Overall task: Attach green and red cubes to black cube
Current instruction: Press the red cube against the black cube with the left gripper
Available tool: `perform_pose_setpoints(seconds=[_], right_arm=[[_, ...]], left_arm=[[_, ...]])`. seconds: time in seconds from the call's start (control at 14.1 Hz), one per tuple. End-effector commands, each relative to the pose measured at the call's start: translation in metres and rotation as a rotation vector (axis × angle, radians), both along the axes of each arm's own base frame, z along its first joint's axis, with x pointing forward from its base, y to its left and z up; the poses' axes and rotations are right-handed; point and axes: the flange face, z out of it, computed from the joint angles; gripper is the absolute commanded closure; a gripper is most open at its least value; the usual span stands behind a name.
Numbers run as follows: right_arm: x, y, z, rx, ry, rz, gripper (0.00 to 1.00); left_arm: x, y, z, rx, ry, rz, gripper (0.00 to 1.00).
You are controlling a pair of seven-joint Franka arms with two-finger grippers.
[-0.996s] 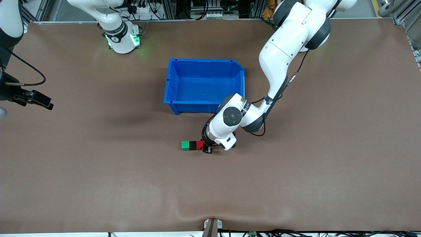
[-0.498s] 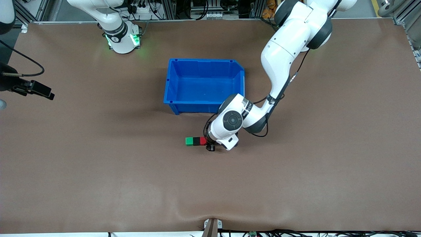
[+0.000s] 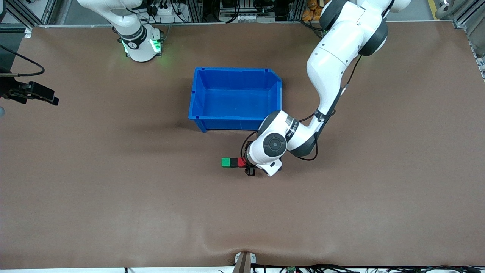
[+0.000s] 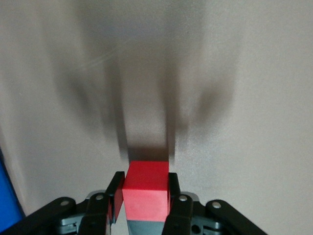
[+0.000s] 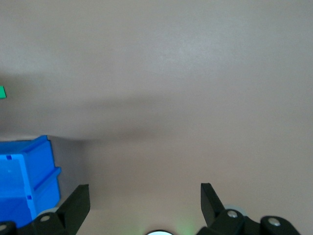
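The green cube (image 3: 226, 162), black cube (image 3: 234, 162) and red cube (image 3: 241, 162) form one joined row, black in the middle, nearer the front camera than the blue bin. My left gripper (image 3: 248, 167) is shut on the red cube (image 4: 145, 188) at the end of the row. In the left wrist view the red cube sits between the fingers (image 4: 116, 196) above blurred shadows, a strip of the black cube shows just below the red one, and the green cube is hidden. My right gripper (image 3: 44, 97) is open and empty, over the right arm's end of the table. Its view (image 5: 144, 200) shows bare table between the fingers.
The blue bin (image 3: 235, 69) stands empty mid-table, just farther from the front camera than the cube row. Its corner shows in the right wrist view (image 5: 24, 181), with a sliver of the green cube (image 5: 2, 92). The brown table top has a straight front edge (image 3: 242, 248).
My left gripper has carried the joined row toward the left arm's end of the table. My right gripper has drifted toward the robots' side at the table's edge.
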Motion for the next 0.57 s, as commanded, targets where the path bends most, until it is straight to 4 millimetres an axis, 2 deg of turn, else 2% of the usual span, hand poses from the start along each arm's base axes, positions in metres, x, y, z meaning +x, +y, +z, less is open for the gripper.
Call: perform_pose_setpoints(seconds=[0.0, 0.07, 0.14, 0.28, 0.36, 0.5], right_arm=[[-0.004, -0.012, 0.004, 0.030, 0.000, 0.058, 0.00], [-0.004, -0.012, 0.005, 0.029, -0.001, 0.057, 0.00], [-0.004, -0.012, 0.003, 0.029, 0.002, 0.057, 0.00], [-0.002, -0.010, 0.003, 0.029, -0.004, 0.055, 0.00], [-0.001, -0.009, 0.003, 0.030, -0.007, 0.055, 0.00], [0.001, -0.006, 0.001, 0.050, -0.012, 0.037, 0.00]], left_arm=[[0.002, 0.001, 0.027, 0.009, -0.058, -0.099, 0.00], [0.005, 0.003, 0.042, 0.032, -0.101, -0.157, 0.00], [0.005, 0.008, 0.073, 0.080, -0.131, -0.230, 0.00], [0.023, 0.050, 0.141, 0.119, -0.159, -0.357, 0.00], [0.025, 0.067, 0.177, 0.120, -0.172, -0.424, 0.00], [0.033, 0.115, 0.237, 0.143, -0.178, -0.473, 0.00]])
